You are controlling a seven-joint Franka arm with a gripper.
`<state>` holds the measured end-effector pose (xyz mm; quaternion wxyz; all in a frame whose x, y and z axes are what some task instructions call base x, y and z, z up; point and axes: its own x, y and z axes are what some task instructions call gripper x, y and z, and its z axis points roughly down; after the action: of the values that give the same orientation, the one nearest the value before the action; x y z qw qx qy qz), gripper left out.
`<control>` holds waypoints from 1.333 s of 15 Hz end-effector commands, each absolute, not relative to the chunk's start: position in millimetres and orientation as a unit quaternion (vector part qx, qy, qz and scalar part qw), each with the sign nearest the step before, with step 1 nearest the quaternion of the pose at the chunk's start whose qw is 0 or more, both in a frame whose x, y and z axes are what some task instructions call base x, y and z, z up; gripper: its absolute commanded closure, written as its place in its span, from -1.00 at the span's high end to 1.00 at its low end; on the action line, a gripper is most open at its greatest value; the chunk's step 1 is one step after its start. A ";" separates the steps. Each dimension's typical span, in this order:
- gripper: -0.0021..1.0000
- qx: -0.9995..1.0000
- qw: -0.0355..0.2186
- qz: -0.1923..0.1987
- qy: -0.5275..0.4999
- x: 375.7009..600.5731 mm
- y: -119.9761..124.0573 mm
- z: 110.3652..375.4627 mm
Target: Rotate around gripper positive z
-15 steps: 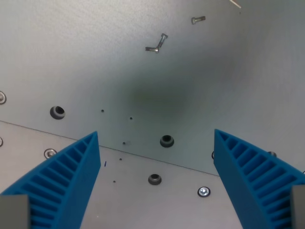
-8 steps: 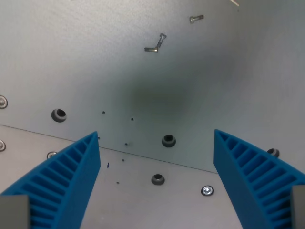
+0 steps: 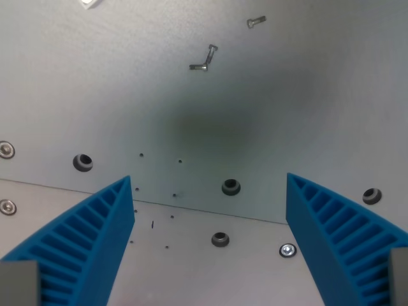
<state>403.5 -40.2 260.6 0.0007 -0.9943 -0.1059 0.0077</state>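
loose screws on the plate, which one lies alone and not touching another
The single screw near the top, toward the wrist view's right. The other two screws lie lower left, meeting in a V.

Loose small silver bolts (image 3: 205, 57): three
Dark round recessed holes (image 3: 231, 187): four
Shiny flush screw heads (image 3: 287, 250): three
Ribbed blue gripper fingers (image 3: 89, 242): two
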 end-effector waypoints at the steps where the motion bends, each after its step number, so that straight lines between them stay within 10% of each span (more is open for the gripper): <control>1: 1.00 -0.999 0.000 0.003 -0.034 403.6 -40.4 264.2; 20: 1.00 -0.996 -0.001 0.003 0.093 403.6 -40.4 264.2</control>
<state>403.5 -40.1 260.6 0.0000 -0.9998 0.0191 0.0077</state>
